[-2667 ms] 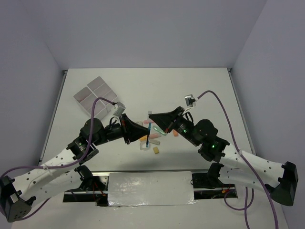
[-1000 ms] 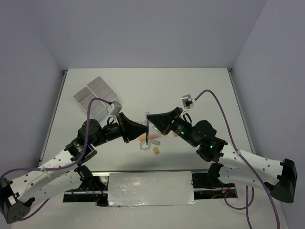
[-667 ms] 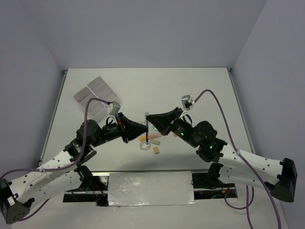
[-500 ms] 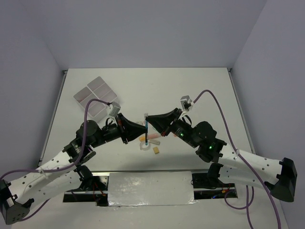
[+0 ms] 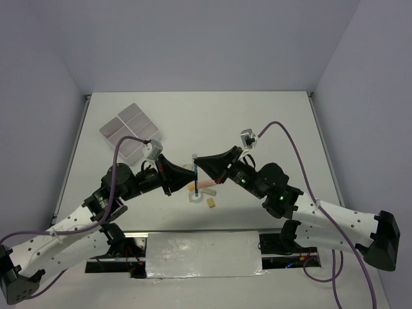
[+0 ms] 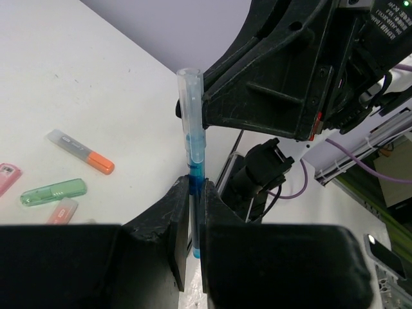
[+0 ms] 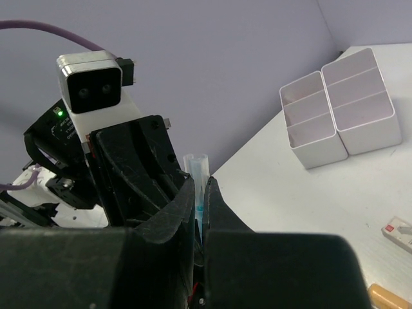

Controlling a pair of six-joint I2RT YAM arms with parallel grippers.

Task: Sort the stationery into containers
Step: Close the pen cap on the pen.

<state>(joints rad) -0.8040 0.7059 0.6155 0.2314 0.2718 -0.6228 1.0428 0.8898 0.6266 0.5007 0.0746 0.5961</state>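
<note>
A thin blue pen [image 5: 195, 171] with a clear cap stands upright above the table, held from both sides. My left gripper [image 6: 194, 188] is shut on its blue barrel [image 6: 195, 177]. My right gripper [image 7: 201, 185] is shut on the clear cap end [image 7: 197, 164]. In the top view the left gripper [image 5: 190, 174] and right gripper [image 5: 198, 161] meet tip to tip. Under them lie a tape ring [image 5: 195, 197], a tan eraser [image 5: 212, 204] and a pink marker [image 5: 207, 185]. The white containers [image 5: 129, 129] sit far left, also in the right wrist view [image 7: 338, 109].
An orange marker [image 6: 82, 152], a green marker [image 6: 53, 191] and a pink item [image 6: 6, 176] lie on the white table behind the pen. Grey walls enclose the table on three sides. Purple cables arch over both arms.
Both grippers, still shut on the blue pen, have drifted slightly left, keeping the pen at about the same height.
</note>
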